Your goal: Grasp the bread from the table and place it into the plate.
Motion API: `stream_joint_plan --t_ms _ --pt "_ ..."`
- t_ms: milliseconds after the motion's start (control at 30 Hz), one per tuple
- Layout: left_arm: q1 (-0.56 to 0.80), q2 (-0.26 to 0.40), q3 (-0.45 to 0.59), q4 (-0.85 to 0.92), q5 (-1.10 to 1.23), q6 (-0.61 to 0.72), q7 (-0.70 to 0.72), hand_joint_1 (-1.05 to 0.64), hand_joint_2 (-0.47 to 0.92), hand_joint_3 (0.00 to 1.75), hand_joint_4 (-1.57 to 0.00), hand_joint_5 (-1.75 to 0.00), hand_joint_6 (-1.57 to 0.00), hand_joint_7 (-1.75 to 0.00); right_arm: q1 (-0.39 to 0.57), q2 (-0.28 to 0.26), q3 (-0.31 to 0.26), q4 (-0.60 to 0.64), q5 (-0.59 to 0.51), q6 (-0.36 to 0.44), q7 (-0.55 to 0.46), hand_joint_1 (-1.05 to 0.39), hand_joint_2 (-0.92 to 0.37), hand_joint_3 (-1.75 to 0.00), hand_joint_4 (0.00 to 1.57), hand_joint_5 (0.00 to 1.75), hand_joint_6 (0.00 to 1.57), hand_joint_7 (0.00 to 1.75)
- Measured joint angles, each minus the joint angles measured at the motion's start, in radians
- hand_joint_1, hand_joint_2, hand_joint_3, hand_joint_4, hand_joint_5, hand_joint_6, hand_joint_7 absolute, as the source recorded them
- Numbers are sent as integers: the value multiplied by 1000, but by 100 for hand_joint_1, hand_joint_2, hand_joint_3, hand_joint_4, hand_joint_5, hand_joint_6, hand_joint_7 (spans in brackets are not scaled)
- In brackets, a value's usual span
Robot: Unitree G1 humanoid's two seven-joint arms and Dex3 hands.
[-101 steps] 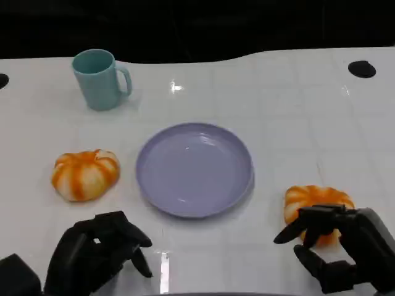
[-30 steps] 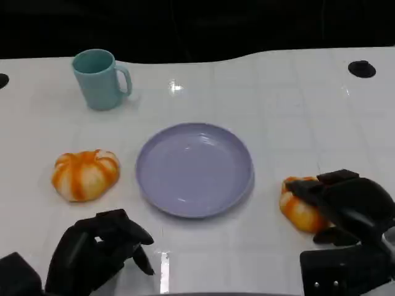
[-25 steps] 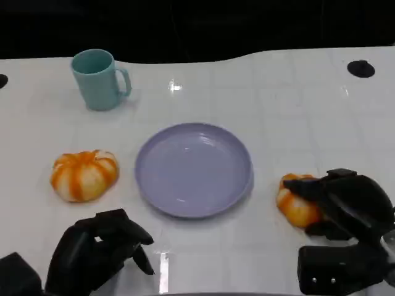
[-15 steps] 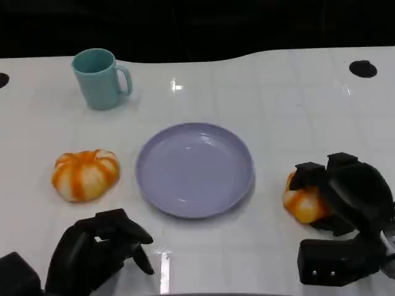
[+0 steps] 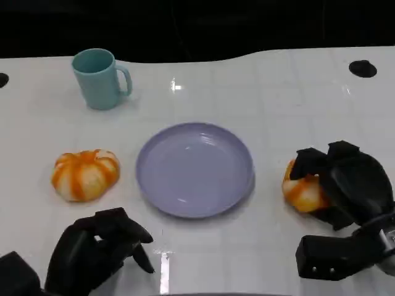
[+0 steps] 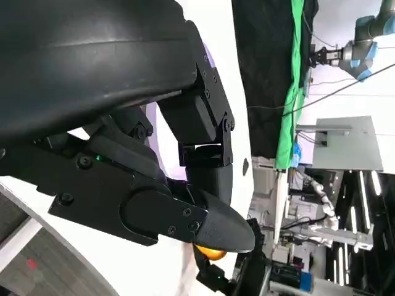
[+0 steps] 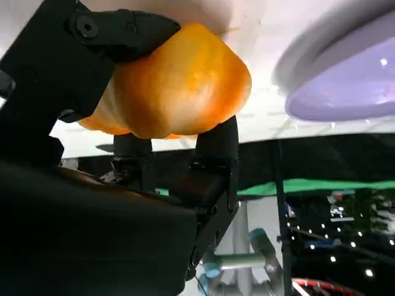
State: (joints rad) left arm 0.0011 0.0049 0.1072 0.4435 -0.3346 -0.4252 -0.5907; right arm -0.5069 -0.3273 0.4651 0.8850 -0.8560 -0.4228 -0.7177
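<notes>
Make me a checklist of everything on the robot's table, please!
Surface: white table, glossy.
Job's things: purple plate, nothing on it; bread held by the right hand, beside the plate; second bread left of the plate.
Clutter: teal mug, upright, at the far left.
Hands: left hand curled in, holding nothing.
Cables: nothing seen on the table.
Surroundings: dark backdrop; green curtain.

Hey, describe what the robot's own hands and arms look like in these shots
Both the left hand and the right hand are matte black, with a rounded shell and blocky jointed fingers fastened by small screws. No cables or markings are visible.
</notes>
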Motion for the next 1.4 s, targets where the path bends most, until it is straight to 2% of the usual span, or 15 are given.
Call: stream_joint_plan --t_ms 167,367,767,1100,1167,1233,1300,1400 --pt "0 0 0 0 1 0 0 -88 92 11 -103 -133 -106 -88 -3 0 -8 -35 46 -52 7 -9 -30 -127 97 175 72 175" --pt "1 0 -1 -1 2 0 0 -87 92 11 -102 -134 -106 -89 -20 9 -31 -116 103 -103 74 -13 -26 -130 95 175 70 175" --pt "5 -4 -8 -8 12 0 8 -89 92 11 -102 -133 -106 -89 -116 107 -30 -119 142 -140 202 -15 -24 -137 95 175 71 175" --pt "16 -5 -11 -23 15 0 9 -89 92 11 -103 -133 -107 -89 -221 226 3 14 142 -145 243 -17 -28 -136 95 175 74 171" --pt "19 -5 -12 -25 15 0 9 -89 92 12 -103 -133 -107 -89 -243 249 9 56 142 -148 243 -17 -28 -134 96 175 79 160" --pt "19 -5 -12 -25 14 1 9 -88 92 12 -103 -133 -106 -89 -265 274 16 100 141 -145 242 -17 -29 -134 96 175 80 158" --pt "20 -5 -13 -25 14 1 9 -88 92 12 -103 -133 -106 -89 -282 297 21 136 141 -138 244 -17 -32 -132 95 175 74 169" --pt "21 -5 -13 -25 14 1 9 -88 92 12 -102 -133 -106 -89 -301 321 36 170 139 -128 248 -17 -33 -127 93 175 70 174"
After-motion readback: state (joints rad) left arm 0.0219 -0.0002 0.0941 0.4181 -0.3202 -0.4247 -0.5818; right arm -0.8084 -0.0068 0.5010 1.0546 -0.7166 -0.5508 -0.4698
